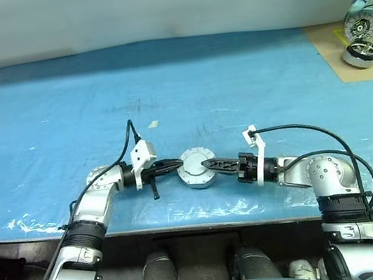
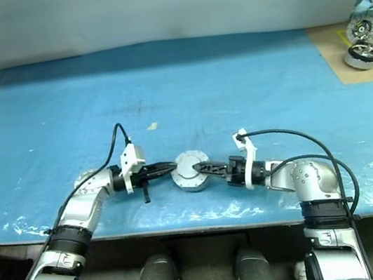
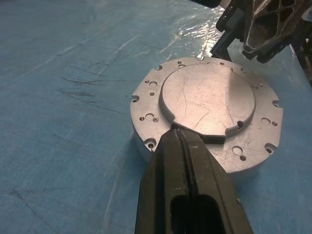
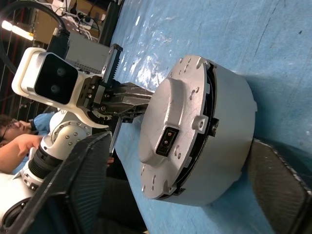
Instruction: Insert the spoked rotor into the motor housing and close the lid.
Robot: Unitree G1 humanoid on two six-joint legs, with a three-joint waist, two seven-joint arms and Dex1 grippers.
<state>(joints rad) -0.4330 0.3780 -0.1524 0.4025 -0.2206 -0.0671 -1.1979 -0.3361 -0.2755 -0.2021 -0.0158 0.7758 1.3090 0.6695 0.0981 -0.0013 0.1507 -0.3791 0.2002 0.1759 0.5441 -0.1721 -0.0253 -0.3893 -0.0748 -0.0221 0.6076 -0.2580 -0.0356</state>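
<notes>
Blue sheeting covers the table (image 1: 164, 87), and near its front edge sits the motor housing (image 4: 229, 131) with the lid (image 3: 204, 105) on top, plain grey face and raised centre upward. In the right wrist view a thin dark gap shows between lid and housing round the rim.

From the left comes the left gripper (image 3: 183, 139), its two black fingers pressed together with nothing between them; their tips rest on the lid's flat outer ring, right against the step of the raised centre.

From the opposite side, the right gripper (image 1: 208, 164) reaches in, its fingers (image 4: 85, 180) spread wide. The housing lies between them, one finger over its lid and the other low by its underside, and neither is seen touching it.

Far off at the table's right corner, a chrome wheel-like motor (image 1: 362, 53) stands on a brown board (image 1: 332, 53).
</notes>
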